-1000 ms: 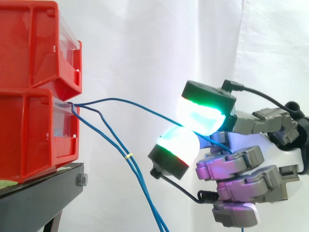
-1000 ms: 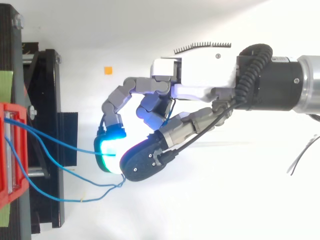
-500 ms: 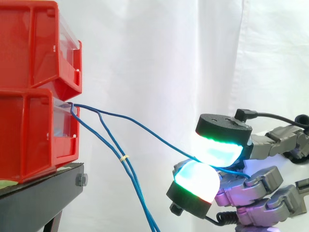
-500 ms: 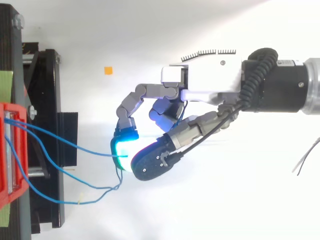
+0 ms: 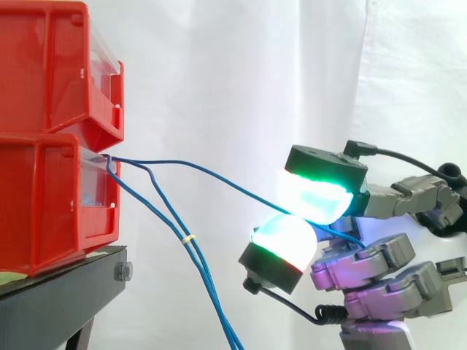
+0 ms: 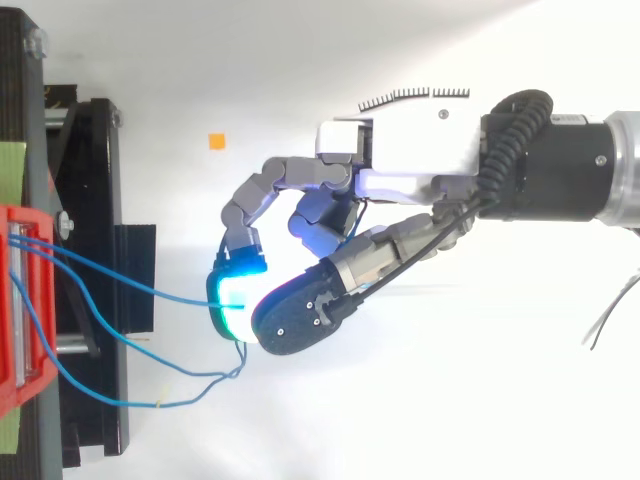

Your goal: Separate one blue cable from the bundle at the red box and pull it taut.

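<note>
Right of the red box (image 5: pixel 44 197), well clear of its open front, the hand (image 5: pixel 365 262) reaches in level from the far side with its palm turned toward the box, and two glowing fingertips (image 5: pixel 314 198), one above the other, are pressed together on a single blue cable (image 5: pixel 219 179); the remaining fingers lie curled beneath them. That cable leaves the front lip of the red box and runs in a shallow curve, not quite straight, out to the pinch and a little past it toward the palm. Seen from the side, the rest of the bundle (image 5: pixel 197 255) drops away from the same lip, slanting down and away from the box, bound by a small yellow tie (image 5: pixel 188 238), while a second red bin (image 5: pixel 51 65) sits stacked on the box and a black stand (image 5: pixel 58 299) carries both. Looking down, the top view gives the hand (image 6: pixel 410 150) arched over the pinch, the wrist stretching away from the red box (image 6: pixel 25 400), the loose cables (image 6: pixel 70 385) looping out from it toward the pinch, and an orange square (image 6: pixel 215 141) on the white floor between box and palm
</note>
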Available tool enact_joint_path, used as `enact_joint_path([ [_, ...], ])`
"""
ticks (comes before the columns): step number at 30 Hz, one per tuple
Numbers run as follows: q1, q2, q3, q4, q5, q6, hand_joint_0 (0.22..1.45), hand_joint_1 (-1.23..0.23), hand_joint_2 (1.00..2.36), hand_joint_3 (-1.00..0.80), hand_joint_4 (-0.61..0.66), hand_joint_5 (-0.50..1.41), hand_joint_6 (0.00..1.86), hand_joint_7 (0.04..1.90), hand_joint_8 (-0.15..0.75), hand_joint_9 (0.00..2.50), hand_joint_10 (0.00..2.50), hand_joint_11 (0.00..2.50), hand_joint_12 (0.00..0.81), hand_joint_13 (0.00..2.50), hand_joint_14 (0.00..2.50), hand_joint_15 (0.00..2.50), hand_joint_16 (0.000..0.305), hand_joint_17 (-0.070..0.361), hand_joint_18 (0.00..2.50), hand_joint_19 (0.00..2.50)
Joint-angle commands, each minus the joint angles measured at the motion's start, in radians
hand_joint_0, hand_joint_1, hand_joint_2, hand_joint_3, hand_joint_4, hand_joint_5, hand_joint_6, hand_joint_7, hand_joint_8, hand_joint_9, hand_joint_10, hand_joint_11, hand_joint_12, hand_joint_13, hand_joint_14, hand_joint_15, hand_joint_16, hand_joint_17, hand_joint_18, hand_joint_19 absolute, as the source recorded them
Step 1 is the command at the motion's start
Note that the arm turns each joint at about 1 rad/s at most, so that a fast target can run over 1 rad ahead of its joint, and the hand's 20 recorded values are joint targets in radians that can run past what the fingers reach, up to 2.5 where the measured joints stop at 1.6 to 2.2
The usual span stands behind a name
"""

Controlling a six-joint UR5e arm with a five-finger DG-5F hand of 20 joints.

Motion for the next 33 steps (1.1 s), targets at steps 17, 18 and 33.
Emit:
enact_joint_path([
  [17,0.006,-0.001,0.0,0.034,0.002,-0.066,0.77,-0.84,1.01,-0.28,-0.38,-0.15,0.98,1.08,0.116,0.9,2.24,1.23,0.205,1.2,1.08,1.48,0.028,0.063,0.99,1.27],
  [18,0.006,-0.001,0.0,0.034,0.002,-0.066,0.76,-0.84,1.01,-0.28,-0.38,-0.15,0.98,1.08,0.116,0.9,2.24,1.23,0.206,1.2,1.07,1.49,0.028,0.063,0.99,1.27],
  [33,0.006,-0.001,-0.001,0.034,0.002,-0.066,0.76,-0.83,1.01,-0.29,-0.37,-0.15,0.98,1.08,0.116,0.91,2.21,1.24,0.204,1.21,1.04,1.5,0.028,0.064,1.0,1.27],
])
